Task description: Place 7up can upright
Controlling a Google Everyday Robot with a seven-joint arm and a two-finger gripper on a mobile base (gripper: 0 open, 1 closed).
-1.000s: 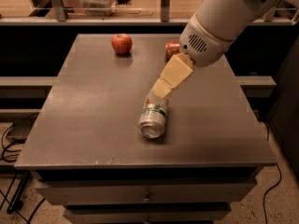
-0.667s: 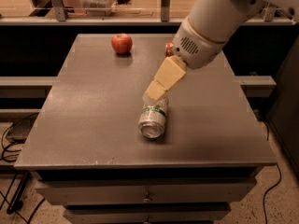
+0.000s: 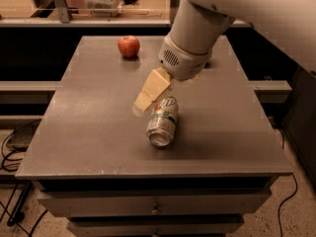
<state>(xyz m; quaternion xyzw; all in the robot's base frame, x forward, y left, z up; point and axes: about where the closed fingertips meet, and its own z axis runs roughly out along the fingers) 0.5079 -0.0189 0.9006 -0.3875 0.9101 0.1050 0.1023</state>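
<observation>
On the grey table (image 3: 84,127): the 7up can (image 3: 162,118) lies on its side near the middle, a little toward the front edge.
Change in arm: since a moment ago the white arm (image 3: 195,38) has swung left and nearer to me, and it fills more of the view.
Change in gripper: the gripper (image 3: 142,104) was over the can's far end; now its cream tip sits just beside that end, on the can's left. I cannot tell whether it touches.
Change in can: it lies in the same spot, not lifted or turned.
Change behind: the red thing at the back right is now covered by the arm.
Long axis: it runs back to front along the table, the far end leaning slightly right.
Pointing: one silver round end faces the front edge and me; the other faces the back.
Gripper state: from here I cannot tell whether it is apart or together; it holds nothing that I can see.
Label: pale body with green print and a red spot; the letters are not readable.
Back left: a red apple (image 3: 128,46) stands well apart from the can.
</observation>
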